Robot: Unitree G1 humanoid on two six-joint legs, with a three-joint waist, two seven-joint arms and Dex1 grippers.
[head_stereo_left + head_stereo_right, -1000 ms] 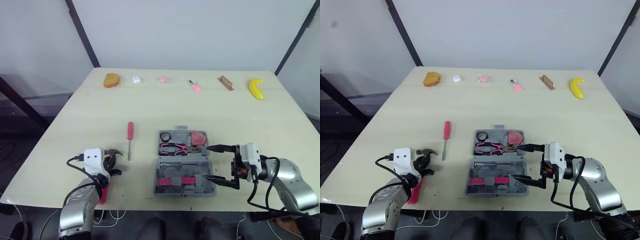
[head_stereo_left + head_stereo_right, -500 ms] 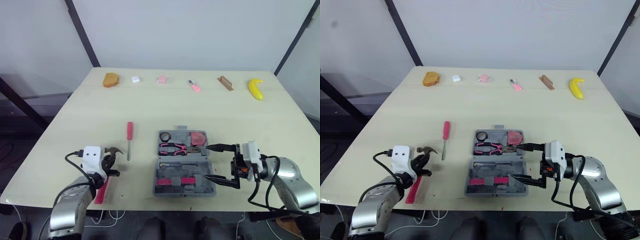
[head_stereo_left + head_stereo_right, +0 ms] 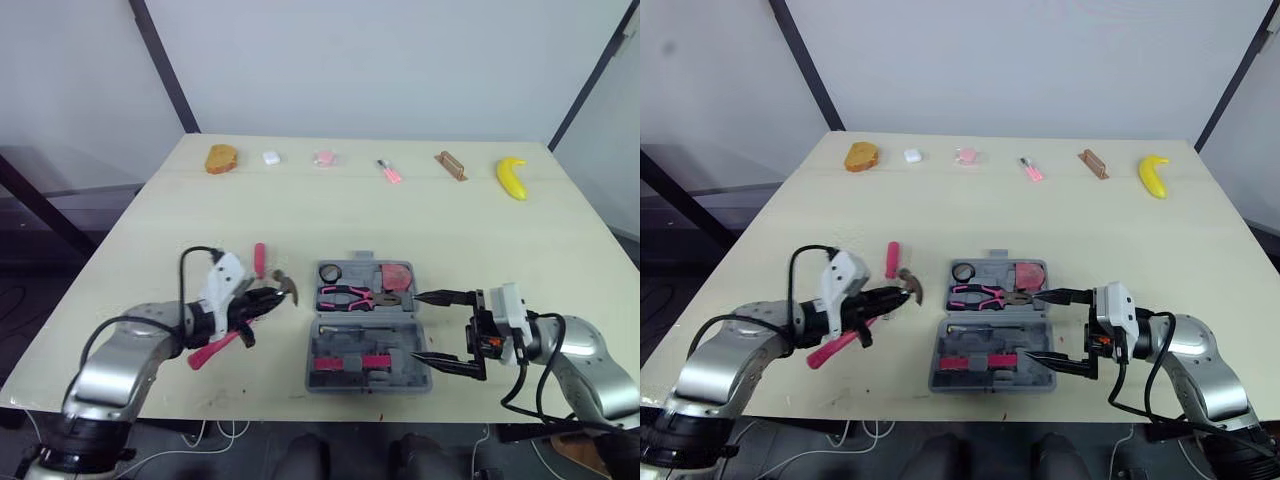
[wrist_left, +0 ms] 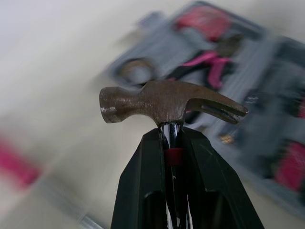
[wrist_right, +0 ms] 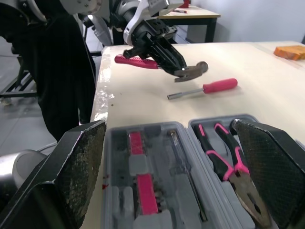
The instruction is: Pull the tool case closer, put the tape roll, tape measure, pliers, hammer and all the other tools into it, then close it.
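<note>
The left gripper (image 3: pixel 266 299) is to the left of the tool case (image 3: pixel 402 346). Its two black fingers (image 4: pixel 143 181) are squeezed tight on the hammer (image 3: pixel 284 289), just under the metal head. The hammer is up off the table (image 3: pixel 300 215). Its head points toward the case, and its pink handle sticks out the other way. A red screwdriver (image 3: pixel 260 257) lies left of the case, just behind the hammer, partly hidden.

The case is open and lies flat near the front edge of the table. In its far half are the tape roll (image 3: pixel 331 272), the pink pliers (image 3: pixel 358 297) and the red tape measure (image 3: pixel 397 274). Its near half holds pink pieces and a thin metal tool.

The right gripper (image 3: pixel 416 326) is at the right side of the case with its fingers wide apart. One tip is by the far half and one by the near half. It is hard to tell if they touch the case.

Far behind the case sits a row of small things, with an orange one (image 3: pixel 222 159) at the left end and a banana (image 3: pixel 512 177) at the right end.
</note>
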